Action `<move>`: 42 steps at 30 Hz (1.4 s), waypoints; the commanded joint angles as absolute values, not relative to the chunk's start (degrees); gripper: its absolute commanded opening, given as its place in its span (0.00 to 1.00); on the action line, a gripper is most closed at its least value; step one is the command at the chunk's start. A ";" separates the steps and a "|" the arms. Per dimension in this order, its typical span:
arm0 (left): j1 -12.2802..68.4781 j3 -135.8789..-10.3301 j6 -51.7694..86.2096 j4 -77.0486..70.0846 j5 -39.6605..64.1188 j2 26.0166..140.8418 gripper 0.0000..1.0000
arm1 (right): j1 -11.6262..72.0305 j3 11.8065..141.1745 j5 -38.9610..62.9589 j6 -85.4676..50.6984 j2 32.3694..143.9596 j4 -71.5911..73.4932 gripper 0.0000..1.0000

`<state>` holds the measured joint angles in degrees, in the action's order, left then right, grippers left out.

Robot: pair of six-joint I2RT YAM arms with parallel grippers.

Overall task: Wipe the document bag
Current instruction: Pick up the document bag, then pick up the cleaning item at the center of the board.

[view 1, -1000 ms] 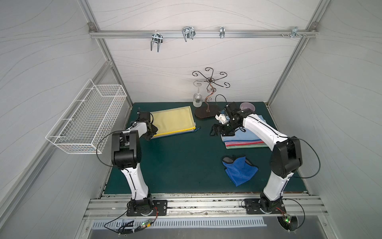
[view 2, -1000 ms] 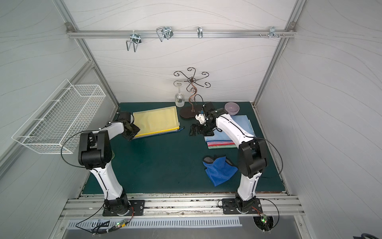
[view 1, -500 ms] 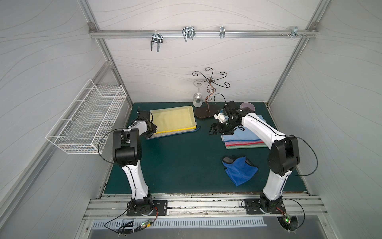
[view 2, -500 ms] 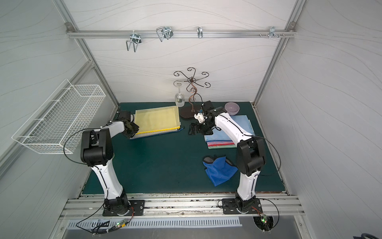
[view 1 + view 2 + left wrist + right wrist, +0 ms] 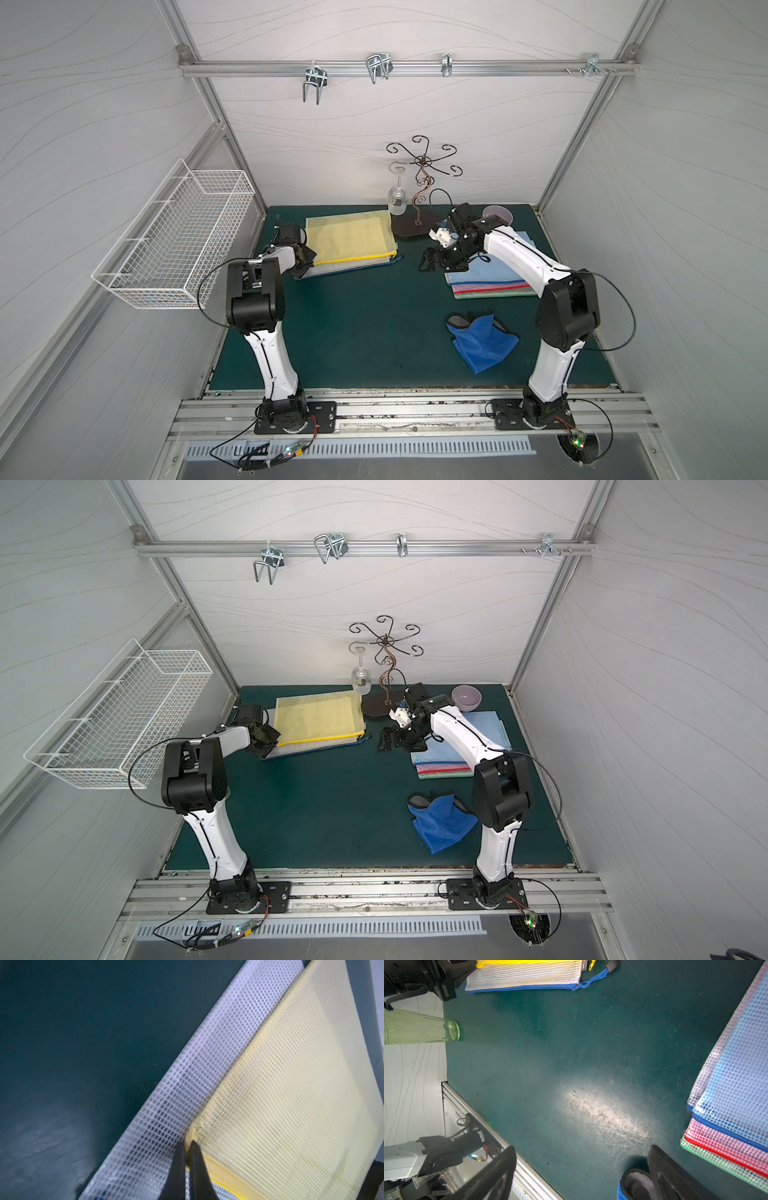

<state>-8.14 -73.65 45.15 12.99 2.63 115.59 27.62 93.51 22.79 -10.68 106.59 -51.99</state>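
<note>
Two arms work over the green table (image 5: pixel 365 332); the scrolled metal glass stand (image 5: pixel 410 230) at the back edge serves as the landmark, with one wine glass (image 5: pixel 397 199) hanging bowl-down from it.

Left of the stand lie two mesh document bags, stacked; the yellow document bag (image 5: pixel 351 237) lies on top of a white bag with a blue zipper (image 5: pixel 353 267), which shows along the yellow one's near edge. Both appear in both top views; the left wrist view shows the yellow mesh (image 5: pixel 291 1095) over the white mesh (image 5: pixel 187 1084).

The left end effector (image 5: pixel 187 1142) is at the yellow bag's corner farthest from the stand, its two fingers pinched shut on that corner.

The right end effector (image 5: pixel 582 1148) hangs just in front of the stand, above bare table, jaws spread wide and holding nothing.

Right of the stand and a little nearer the robot sits a stack of mesh bags (image 5: pixel 490 278); three colours can be counted, blue on top, then red, then green.

One lilac bowl (image 5: pixel 496 214) stands just right of the stand; one crumpled blue cloth (image 5: pixel 482 340) lies well in front of the stand, nearer than the stack.

One white wire basket (image 5: pixel 174 245) hangs on the wall far left of the stand; one green drinking glass (image 5: pixel 421 1026) shows in the right wrist view.
</note>
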 commanded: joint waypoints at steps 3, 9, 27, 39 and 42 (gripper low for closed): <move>-7.80 -70.96 44.78 11.40 6.52 113.58 0.00 | 27.42 93.81 24.26 -10.23 107.01 -53.00 0.99; -7.31 -67.74 45.74 11.33 9.98 105.63 0.00 | 28.25 94.11 23.84 -10.71 106.53 -53.22 0.99; 4.22 -37.46 52.47 28.54 6.65 60.88 0.00 | 31.26 89.77 19.11 -14.57 100.98 -57.57 0.99; 14.81 -23.58 61.69 45.78 2.23 33.87 0.00 | 31.98 78.32 10.61 -18.47 94.12 -62.71 0.99; 18.33 -22.79 62.72 44.72 2.96 36.71 0.00 | 31.91 75.86 5.77 -19.75 92.75 -64.26 0.99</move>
<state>15.86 -22.85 59.81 43.88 3.62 34.94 31.55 77.38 11.55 -17.69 95.29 -60.25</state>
